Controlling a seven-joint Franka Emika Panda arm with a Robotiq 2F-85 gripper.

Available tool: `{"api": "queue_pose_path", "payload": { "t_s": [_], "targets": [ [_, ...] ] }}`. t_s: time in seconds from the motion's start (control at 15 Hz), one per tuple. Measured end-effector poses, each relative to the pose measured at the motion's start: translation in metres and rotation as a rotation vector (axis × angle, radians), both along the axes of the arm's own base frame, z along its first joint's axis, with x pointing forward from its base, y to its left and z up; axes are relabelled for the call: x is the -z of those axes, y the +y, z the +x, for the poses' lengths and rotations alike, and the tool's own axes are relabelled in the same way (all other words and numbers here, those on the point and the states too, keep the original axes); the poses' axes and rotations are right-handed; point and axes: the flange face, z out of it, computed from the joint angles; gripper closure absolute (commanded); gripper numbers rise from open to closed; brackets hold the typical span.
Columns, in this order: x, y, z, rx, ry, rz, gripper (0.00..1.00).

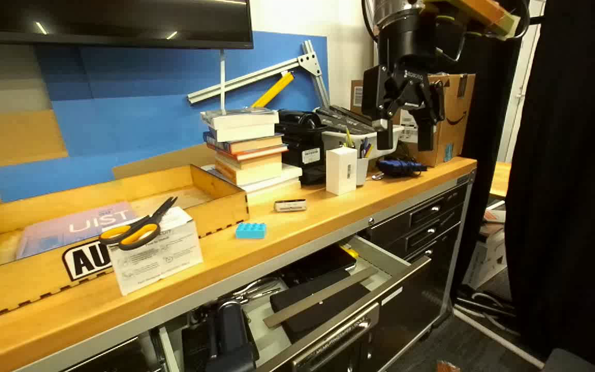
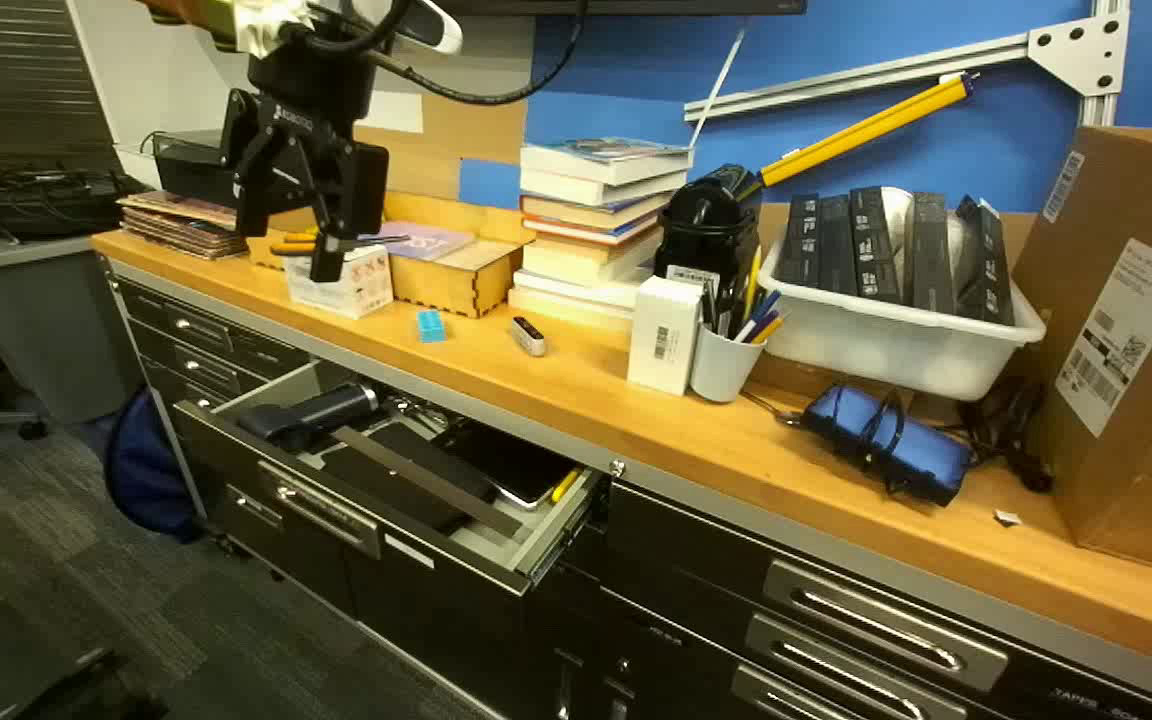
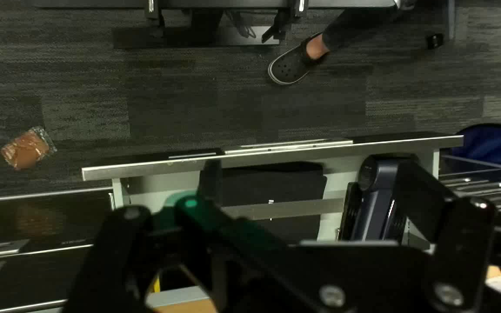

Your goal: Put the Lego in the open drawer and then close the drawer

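The Lego is a small light-blue brick that lies on the wooden worktop, in both exterior views [image 1: 250, 231] [image 2: 431, 326]. It is not visible in the wrist view. The drawer below the worktop stands pulled open, in both exterior views [image 1: 346, 313] [image 2: 456, 554] and in the wrist view [image 3: 272, 155]. It holds dark cases, a metal strip and a dark tool. My gripper is open and empty, high in the air and apart from the Lego, in both exterior views [image 1: 405, 138] [image 2: 291, 245]. Its dark fingers cover the lower part of the wrist view.
A white card box [image 1: 158, 253] with scissors [image 1: 140, 227] on it stands beside a wooden tray [image 1: 220, 206]. A small whitish object [image 1: 290, 205], a book stack [image 1: 251, 168], a white box [image 1: 341, 170] and a pen cup [image 2: 726, 365] are near the Lego.
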Motion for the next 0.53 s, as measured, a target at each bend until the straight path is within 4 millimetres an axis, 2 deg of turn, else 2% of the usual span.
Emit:
{"api": "queue_pose_path", "payload": {
  "t_s": [0.53],
  "targets": [
    [-0.0029, 0.0002, 0.0010, 0.003, -0.007, -0.006, 0.00]
  ]
}}
